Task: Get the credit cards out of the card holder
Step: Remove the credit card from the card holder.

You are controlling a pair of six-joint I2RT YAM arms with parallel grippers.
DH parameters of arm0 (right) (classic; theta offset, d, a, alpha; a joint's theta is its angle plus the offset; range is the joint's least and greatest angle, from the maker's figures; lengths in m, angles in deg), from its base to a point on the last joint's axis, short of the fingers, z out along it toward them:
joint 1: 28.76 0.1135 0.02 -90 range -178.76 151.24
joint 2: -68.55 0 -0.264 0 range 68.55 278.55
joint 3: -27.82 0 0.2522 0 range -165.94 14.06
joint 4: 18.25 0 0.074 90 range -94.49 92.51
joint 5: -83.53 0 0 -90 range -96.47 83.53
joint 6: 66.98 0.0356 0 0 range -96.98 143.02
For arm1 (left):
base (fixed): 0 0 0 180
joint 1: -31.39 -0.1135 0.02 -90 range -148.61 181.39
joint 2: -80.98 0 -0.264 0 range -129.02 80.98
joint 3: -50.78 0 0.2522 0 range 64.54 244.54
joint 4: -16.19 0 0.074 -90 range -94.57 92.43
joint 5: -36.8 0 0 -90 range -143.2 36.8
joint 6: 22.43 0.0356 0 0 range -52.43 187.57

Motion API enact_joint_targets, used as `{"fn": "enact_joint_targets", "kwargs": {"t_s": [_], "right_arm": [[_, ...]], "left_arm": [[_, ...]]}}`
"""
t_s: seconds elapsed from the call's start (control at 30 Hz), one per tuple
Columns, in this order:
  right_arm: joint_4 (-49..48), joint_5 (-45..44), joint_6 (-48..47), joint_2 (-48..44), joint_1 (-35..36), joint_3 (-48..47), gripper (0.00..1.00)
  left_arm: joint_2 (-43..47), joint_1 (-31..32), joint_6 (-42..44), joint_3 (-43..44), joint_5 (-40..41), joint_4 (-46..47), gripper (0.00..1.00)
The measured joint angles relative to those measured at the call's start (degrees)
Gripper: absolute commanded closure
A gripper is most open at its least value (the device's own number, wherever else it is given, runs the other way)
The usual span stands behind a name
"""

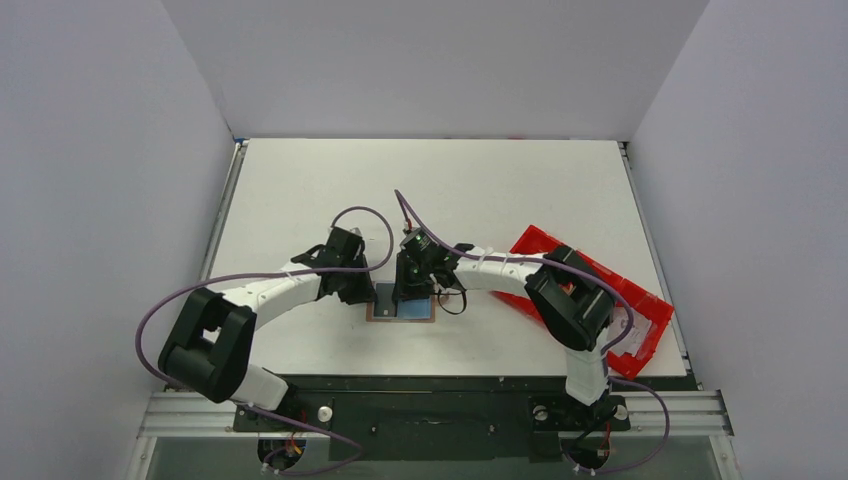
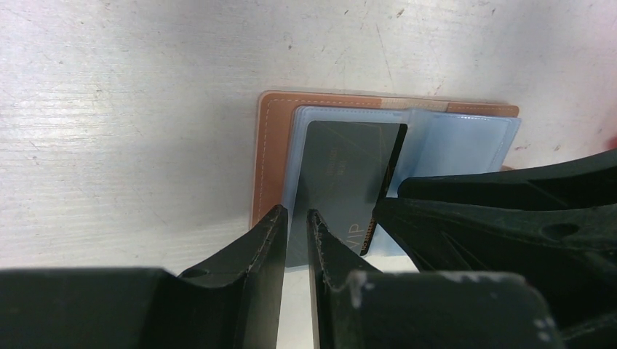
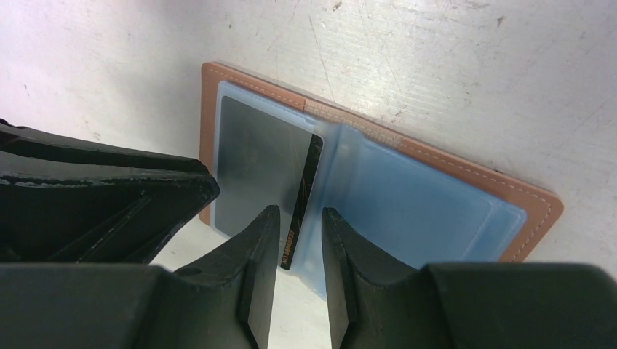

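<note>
The card holder (image 1: pixel 405 310) lies open and flat on the white table (image 1: pixel 300 180), near the front edge and between the two arms, with its brown leather outside facing down and its light blue panels (image 3: pixel 407 196) facing up. A dark card (image 2: pixel 342 167) sits in one panel, and its long edge next to the fold is lifted a little. The left gripper (image 2: pixel 295 214) is at the near edge of this panel. Its fingers stand close together with only a thin gap, and I cannot tell if they pinch the panel. The right gripper (image 3: pixel 300 214) is narrow but not closed, and the lifted card edge stands between its fingers with some space on one side. A red tray (image 1: pixel 645 310) lies well apart, under the right arm.
</note>
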Motion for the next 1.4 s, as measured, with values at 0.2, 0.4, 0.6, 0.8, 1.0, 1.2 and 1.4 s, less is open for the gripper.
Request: {"fn": "enact_joint_targets", "kwargs": {"t_s": [0.2, 0.4, 0.6, 0.8, 1.0, 1.2, 1.4], "right_arm": [[-1.6, 0.2, 0.6, 1.0, -0.2, 0.1, 0.77], [-4.2, 1.9, 1.2, 1.2, -0.9, 1.4, 0.77], [-6.8, 4.9, 2.1, 1.2, -1.8, 2.9, 0.78], [-9.9, 5.8, 2.5, 0.7, -2.6, 5.0, 0.75], [-15.9, 6.8, 3.5, -1.1, -4.0, 9.3, 0.69], [-22.4, 8.2, 5.8, -3.1, -5.9, 14.8, 0.69], [-26.3, 9.7, 8.2, -4.3, -7.4, 18.3, 0.76]], "left_arm": [[-2.0, 0.0, 0.0, 0.0, -0.4, 0.9, 0.92], [-2.2, 0.3, -0.2, 0.0, 0.1, 0.9, 1.0], [-2.2, 3.3, -1.7, 0.2, 3.3, 0.9, 1.0], [-2.4, 4.9, -4.9, 0.5, 6.1, 0.4, 1.0], [-2.8, 5.1, -8.2, 0.5, 6.4, 1.2, 1.0], [-3.4, 5.4, -10.4, -0.1, 5.6, 4.1, 1.0], [-3.7, 5.4, -12.0, -1.0, 4.6, 6.8, 1.0]]}}
